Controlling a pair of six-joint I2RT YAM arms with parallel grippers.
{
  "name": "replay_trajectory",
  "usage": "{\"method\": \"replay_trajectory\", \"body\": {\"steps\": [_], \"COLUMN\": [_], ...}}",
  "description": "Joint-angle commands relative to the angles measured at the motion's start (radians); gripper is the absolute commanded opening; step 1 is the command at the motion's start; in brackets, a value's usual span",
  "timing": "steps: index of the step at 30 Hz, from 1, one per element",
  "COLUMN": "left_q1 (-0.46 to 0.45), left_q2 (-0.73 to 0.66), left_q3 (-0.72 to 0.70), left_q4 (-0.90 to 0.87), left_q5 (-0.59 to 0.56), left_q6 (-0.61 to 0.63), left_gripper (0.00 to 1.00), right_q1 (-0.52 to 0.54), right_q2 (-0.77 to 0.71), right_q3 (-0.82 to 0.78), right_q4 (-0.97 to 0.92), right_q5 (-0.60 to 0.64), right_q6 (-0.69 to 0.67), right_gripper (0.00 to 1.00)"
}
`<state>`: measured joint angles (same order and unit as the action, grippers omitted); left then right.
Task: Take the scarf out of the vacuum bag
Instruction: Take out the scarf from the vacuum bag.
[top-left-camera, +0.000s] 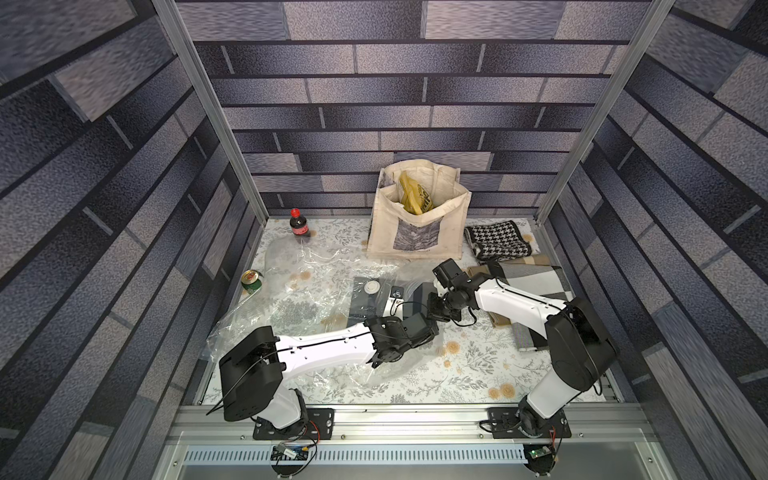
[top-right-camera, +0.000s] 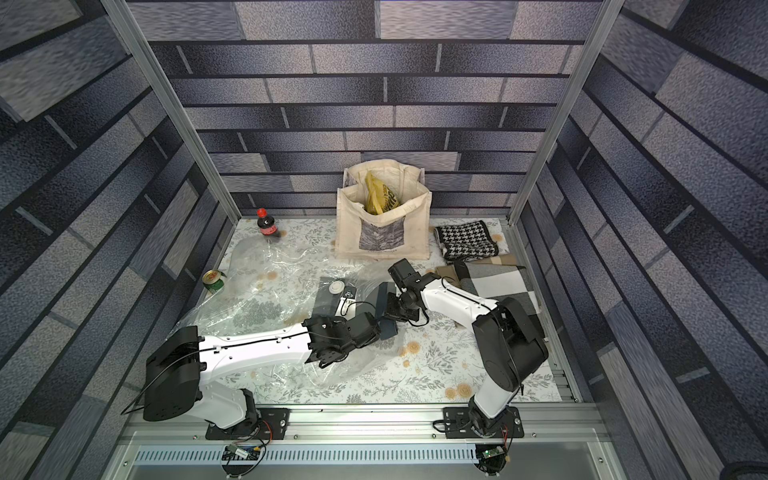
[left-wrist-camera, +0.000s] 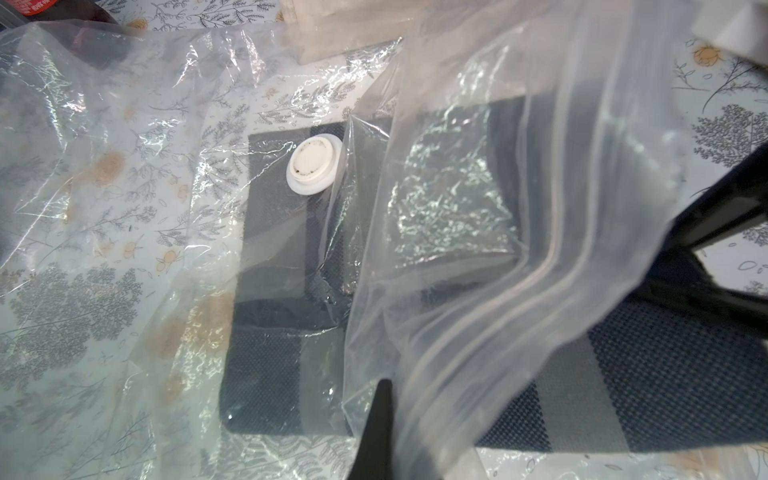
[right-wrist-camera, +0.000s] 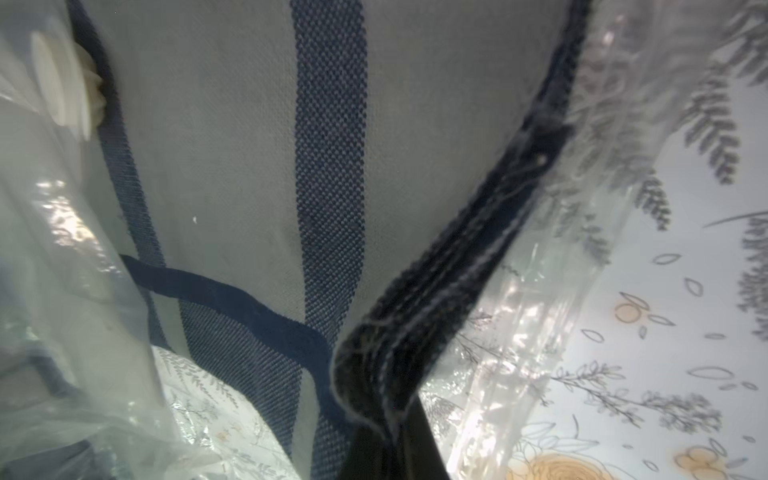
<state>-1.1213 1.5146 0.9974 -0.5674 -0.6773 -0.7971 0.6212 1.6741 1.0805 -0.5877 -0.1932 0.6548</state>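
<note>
The vacuum bag (top-left-camera: 299, 299) (top-right-camera: 266, 299) lies crumpled and transparent across the left half of the table, its white valve cap (top-left-camera: 371, 286) (left-wrist-camera: 314, 165) facing up. Inside it lies the scarf (top-left-camera: 363, 305) (left-wrist-camera: 274, 257) (right-wrist-camera: 232, 145), folded, navy with grey stripes, one end poking out of the bag's mouth. My left gripper (top-left-camera: 432, 326) (left-wrist-camera: 388, 399) is shut on the bag's zip edge and holds that flap raised. Just beyond it, my right gripper (top-left-camera: 436, 311) (right-wrist-camera: 382, 424) is shut on the scarf's dark folded edge at the mouth.
A cream tote (top-left-camera: 419, 232) with a yellow bag inside stands at the back. A houndstooth cloth (top-left-camera: 503, 241) and a plaid cloth (top-left-camera: 536, 282) lie at the right. A cola bottle (top-left-camera: 300, 226) and a green can (top-left-camera: 252, 281) stand at the left edge.
</note>
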Motion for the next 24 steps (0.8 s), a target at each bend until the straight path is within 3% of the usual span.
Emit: {"method": "replay_trajectory", "body": {"steps": [1, 24], "left_q1": [0.012, 0.021], "left_q2": [0.006, -0.016], "left_q3": [0.014, -0.013], "left_q4": [-0.026, -0.003], "left_q5": [-0.001, 0.008], "left_q6": [-0.007, -0.004], "left_gripper": [0.0, 0.0], "right_q1": [-0.007, -0.01], "right_q2": [0.012, -0.005], "right_q3": [0.038, 0.289], "right_q4": [-0.199, -0.648], "right_q5": [0.053, 0.715], "right_q6": [-0.087, -0.256], "right_gripper": [0.0, 0.0]}}
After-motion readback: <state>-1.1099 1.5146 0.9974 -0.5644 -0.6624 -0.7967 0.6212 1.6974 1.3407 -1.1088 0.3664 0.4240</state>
